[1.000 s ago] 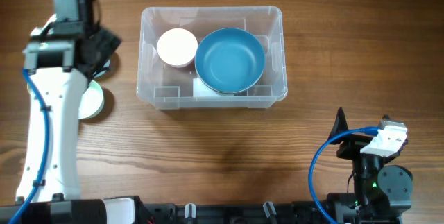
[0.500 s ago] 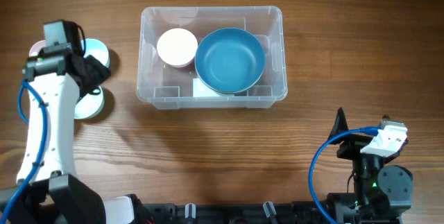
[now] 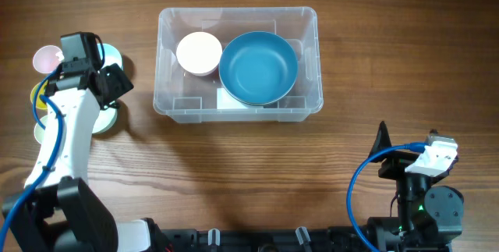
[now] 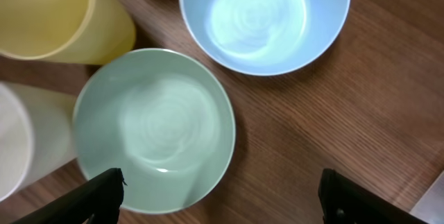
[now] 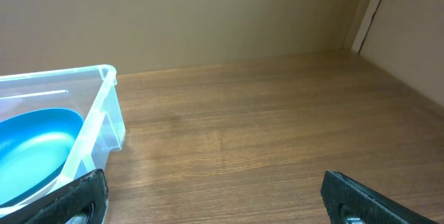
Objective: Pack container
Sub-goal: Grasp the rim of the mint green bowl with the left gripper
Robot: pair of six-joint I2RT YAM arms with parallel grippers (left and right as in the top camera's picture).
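Container (image 3: pixel 234 14): clear bin on the table, toward 12 o'clock.
Blue bowl (image 3: pixel 258 69): inside it, at the 3 o'clock side.
Green bowl (image 4: pixel 154 128): under the left gripper.
Left gripper (image 4: pixel 222 200): at 9 o'clock from the container, fingers spread, empty.
Right gripper (image 5: pixel 222 200): at 5 o'clock, fingers spread, empty.

You had a wooden table (image 3: pixel 249 158) with the clear container (image 3: pixel 309 72) standing toward its far side. Off to the left sat a tight cluster: a pale green bowl (image 4: pixel 156 130), a light blue bowl (image 4: pixel 263 19) just beside it, a yellow cup (image 4: pixel 48 16), a cream cup (image 4: pixel 24 144) and a pink cup (image 3: pixel 45 58).
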